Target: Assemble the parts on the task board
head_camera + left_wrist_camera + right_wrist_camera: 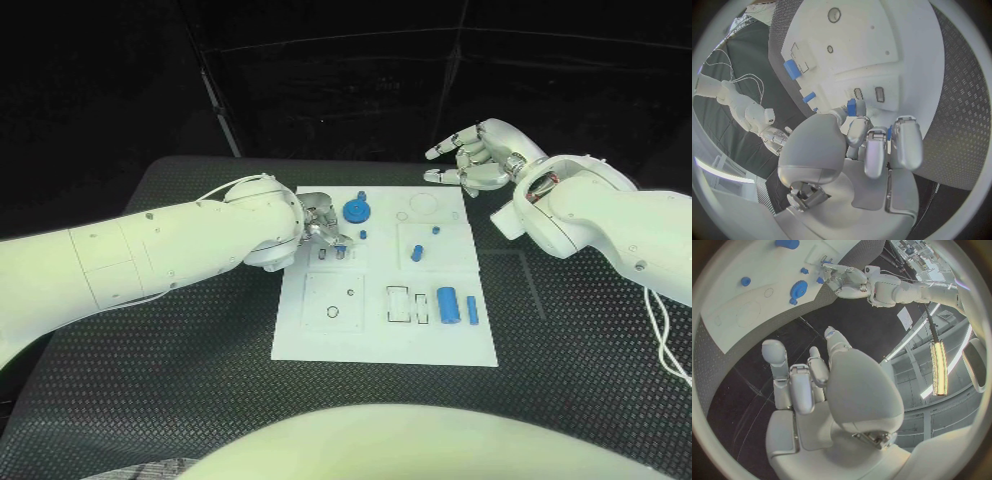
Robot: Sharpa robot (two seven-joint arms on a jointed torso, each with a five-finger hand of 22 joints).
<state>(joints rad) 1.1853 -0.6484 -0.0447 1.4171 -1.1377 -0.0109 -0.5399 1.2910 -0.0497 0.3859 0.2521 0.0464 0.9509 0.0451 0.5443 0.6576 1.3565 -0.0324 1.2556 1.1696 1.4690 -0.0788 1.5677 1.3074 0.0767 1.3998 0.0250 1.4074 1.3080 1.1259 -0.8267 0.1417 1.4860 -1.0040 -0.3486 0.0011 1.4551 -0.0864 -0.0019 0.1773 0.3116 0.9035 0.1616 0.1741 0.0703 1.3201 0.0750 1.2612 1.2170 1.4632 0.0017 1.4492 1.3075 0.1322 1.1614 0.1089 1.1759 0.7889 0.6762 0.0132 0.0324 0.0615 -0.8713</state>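
Note:
The white task board (382, 345) lies mid-table. My left hand (322, 232) hovers over its far left part, fingers curled down just beyond two small slots (869, 94). A sliver of a small blue part (889, 132) shows between its fingers, seemingly held. A short blue peg (852, 106) stands by the thumb tip. A round blue disc (358, 209) lies just right of that hand. A blue cylinder (449, 303) and a blue bar (472, 310) lie near the board's right edge. My right hand (473, 158) is raised past the far right corner, fingers spread and empty.
More small blue pieces (420, 252) sit mid-board. Rectangular cut-outs (405, 305) and a round hole (329, 312) mark the near half. Black ribbed table (173, 400) surrounds the board. White cables (661, 330) hang along my right arm.

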